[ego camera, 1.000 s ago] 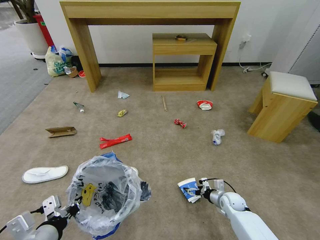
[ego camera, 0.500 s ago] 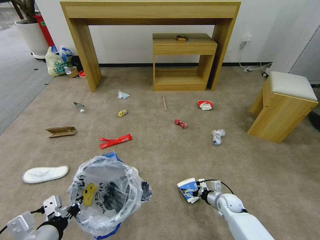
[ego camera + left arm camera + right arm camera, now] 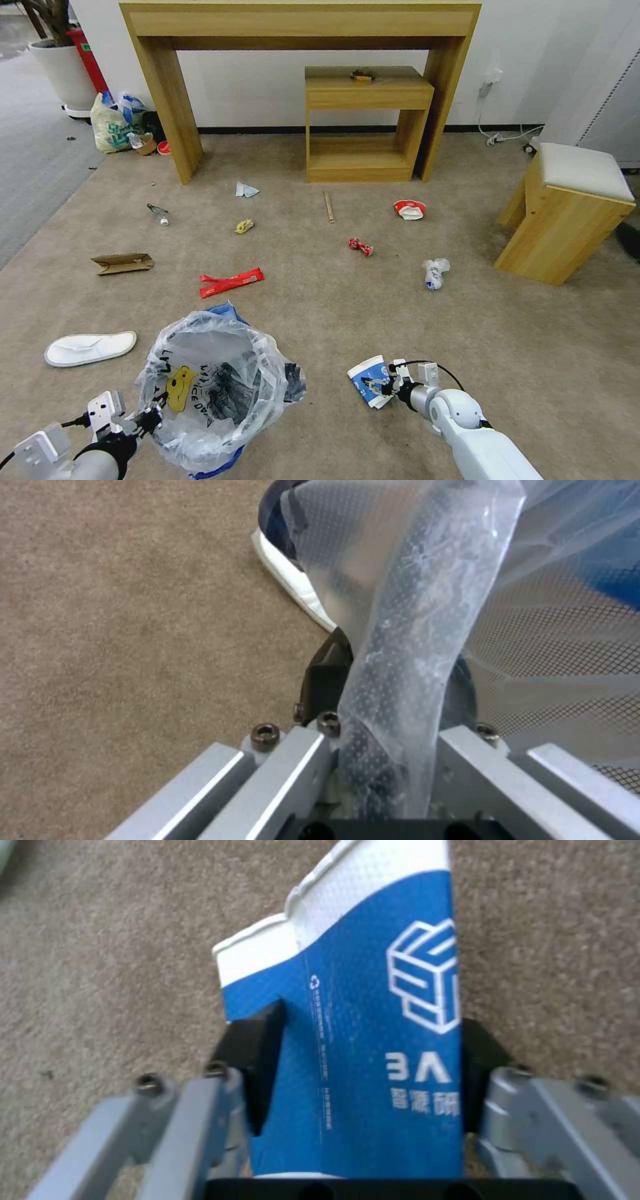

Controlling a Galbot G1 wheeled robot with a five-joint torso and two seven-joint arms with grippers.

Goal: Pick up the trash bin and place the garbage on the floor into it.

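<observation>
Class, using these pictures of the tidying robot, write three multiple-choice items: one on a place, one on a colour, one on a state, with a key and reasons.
1. Where does the flat brown cardboard piece lie?
A. On the beige carpet, left of the long red wrapper
B. On the cushioned stool
C. Inside the bin

2. What colours has the paper cup in the right gripper?
A. Red and yellow
B. Blue and white
C. Green and black

3. What is the left gripper doing?
A. Hanging open over bare carpet
B. Holding a white slipper
C. Clamping the rim of the small round bin lined with clear plastic

Key: 1 A, it lies on the carpet left of the wrapper. 2 B, the right wrist view shows a blue wall and white rim. 3 C, the left wrist view shows the bagged rim between its fingers.
</observation>
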